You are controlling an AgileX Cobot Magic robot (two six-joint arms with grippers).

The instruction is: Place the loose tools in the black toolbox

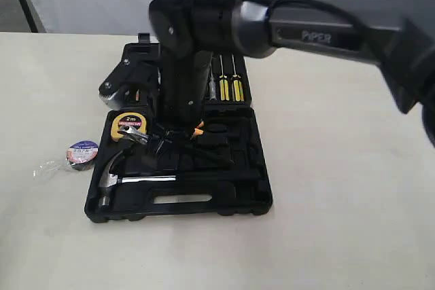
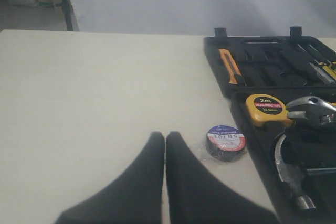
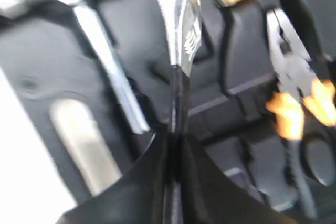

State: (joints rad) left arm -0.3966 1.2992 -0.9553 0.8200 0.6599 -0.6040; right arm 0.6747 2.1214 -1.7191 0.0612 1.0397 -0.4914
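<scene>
Presently, the pale table top [image 1: 326, 236] carries the large black moulded plastic toolbox [image 1: 177, 212], which lies open in two hinged halves with its slot handle toward the near edge. The right arm reaches across the case. The right gripper [image 3: 175, 139] is clenched on the black handle of the silver adjustable wrench [image 3: 181, 30]. The wrench hangs over the near half, head toward the yellow tape measure [image 1: 129, 125] and handle running back toward the orange-handled pliers [image 1: 198, 129]. Its long axis runs straight out from between the fingers and crosses the moulded recesses at a slant. Whether it rests in one cannot be told.

The steel claw hammer with black handle [image 1: 136, 179] is seated along the near half, head at the left. The left gripper [image 2: 165, 137] has its fingers pressed together and grasps nothing. The small dark tape roll in clear wrap [image 2: 226, 141] lies on the table just outside the toolbox's left wall, between that gripper and the case.

Judgement: the left arm is the nearer to the roll. The right must first seat and release the wrench.
</scene>
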